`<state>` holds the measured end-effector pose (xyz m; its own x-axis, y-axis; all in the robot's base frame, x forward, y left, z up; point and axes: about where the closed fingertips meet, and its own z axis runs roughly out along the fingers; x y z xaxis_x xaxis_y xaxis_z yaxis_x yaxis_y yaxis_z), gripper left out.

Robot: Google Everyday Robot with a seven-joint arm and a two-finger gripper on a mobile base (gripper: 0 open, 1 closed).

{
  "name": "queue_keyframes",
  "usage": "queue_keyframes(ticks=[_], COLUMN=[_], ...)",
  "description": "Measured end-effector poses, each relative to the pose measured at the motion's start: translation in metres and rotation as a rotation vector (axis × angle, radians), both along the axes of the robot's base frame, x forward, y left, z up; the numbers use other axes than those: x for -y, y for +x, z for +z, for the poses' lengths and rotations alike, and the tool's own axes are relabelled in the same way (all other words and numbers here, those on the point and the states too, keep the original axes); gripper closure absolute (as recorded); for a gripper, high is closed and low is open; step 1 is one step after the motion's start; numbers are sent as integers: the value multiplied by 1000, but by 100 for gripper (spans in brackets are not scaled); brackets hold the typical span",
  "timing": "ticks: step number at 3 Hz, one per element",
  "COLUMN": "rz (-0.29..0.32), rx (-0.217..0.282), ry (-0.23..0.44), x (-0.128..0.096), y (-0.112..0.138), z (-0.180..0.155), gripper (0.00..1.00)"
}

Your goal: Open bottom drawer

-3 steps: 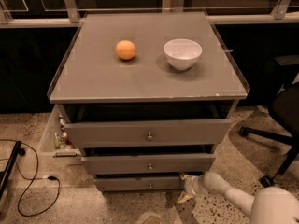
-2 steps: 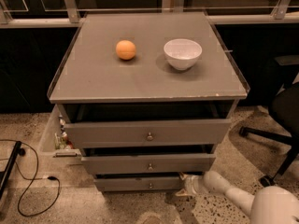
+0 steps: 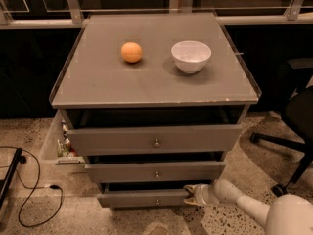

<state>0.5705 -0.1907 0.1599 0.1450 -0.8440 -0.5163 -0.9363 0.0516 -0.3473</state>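
Observation:
The bottom drawer [image 3: 132, 199] is the shortest grey front of three, low on the cabinet, with a small round metal knob [image 3: 157, 201] at its centre. It stands pulled out a little, with a dark gap above it. My gripper [image 3: 192, 194] is at the right end of this drawer front, touching or very close to its upper edge. My white arm [image 3: 244, 207] reaches in from the lower right.
The mid-sized drawer [image 3: 122, 172] and the widest top drawer [image 3: 117, 140] also stand partly out above. An orange ball [image 3: 131, 52] and a white bowl [image 3: 191, 56] sit on the cabinet top [image 3: 146, 84]. A black office chair [image 3: 296, 126] is at right. A cable [image 3: 34, 199] lies on the floor at left.
The bottom drawer front has come forward slightly. My gripper has shifted a little left along its right end.

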Motion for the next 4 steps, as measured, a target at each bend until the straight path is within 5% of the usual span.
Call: queue_keyframes(ticks=[1,4], rz=[0,10], rx=[0,-37], ry=[0,40], x=[0,5], y=[0,-5], z=[4,-4], gripper=[100,35])
